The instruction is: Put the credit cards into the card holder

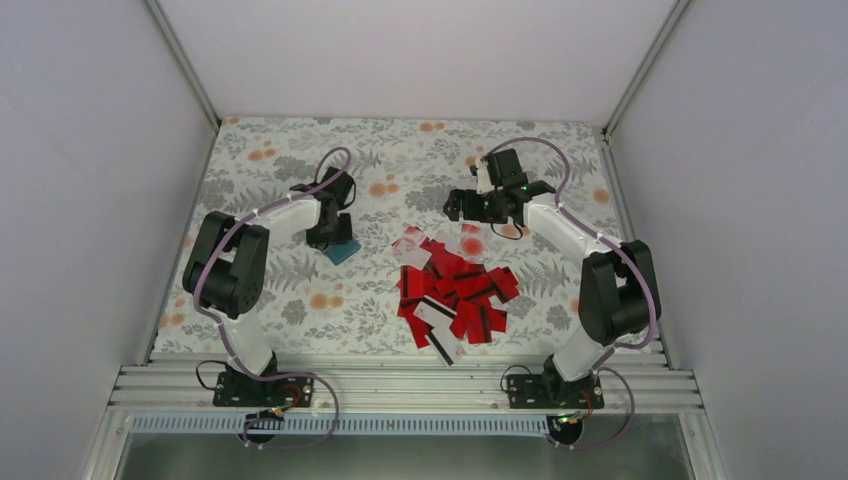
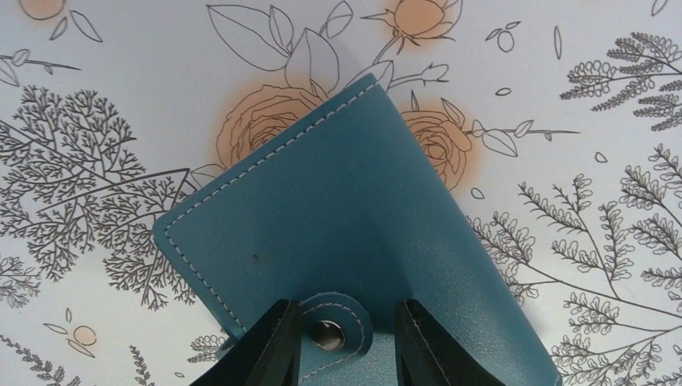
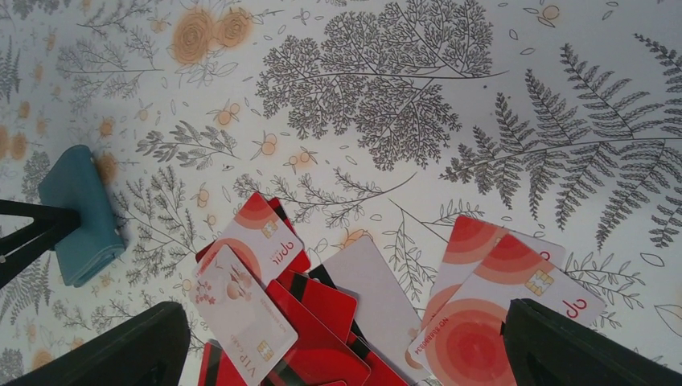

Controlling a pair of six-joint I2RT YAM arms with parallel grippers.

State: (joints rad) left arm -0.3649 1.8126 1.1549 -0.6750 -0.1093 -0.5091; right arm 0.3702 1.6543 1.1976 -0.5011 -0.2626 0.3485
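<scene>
On the floral tablecloth (image 1: pixel 400 150) the snapped-shut card holder (image 2: pixel 322 225) lies at ten o'clock of the credit cards (image 1: pixel 455 290), left gripper (image 2: pixel 346 314) half-apart astride its snap tab (image 2: pixel 330 334), right gripper (image 3: pixel 342 322) spread wide over the pile's twelve o'clock edge; opening seems in hand, so next the tab needs pulling free

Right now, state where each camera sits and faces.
Top external: above and behind the robot, looking down on the table; left arm and right arm show whole.
Left wrist: on the left arm, facing down at the card holder; left end effector at the bottom, astride it.
Right wrist: on the right arm, facing down at the credit cards; right end effector at the lower corners.
Shared: both wrist views show the card holder.
</scene>
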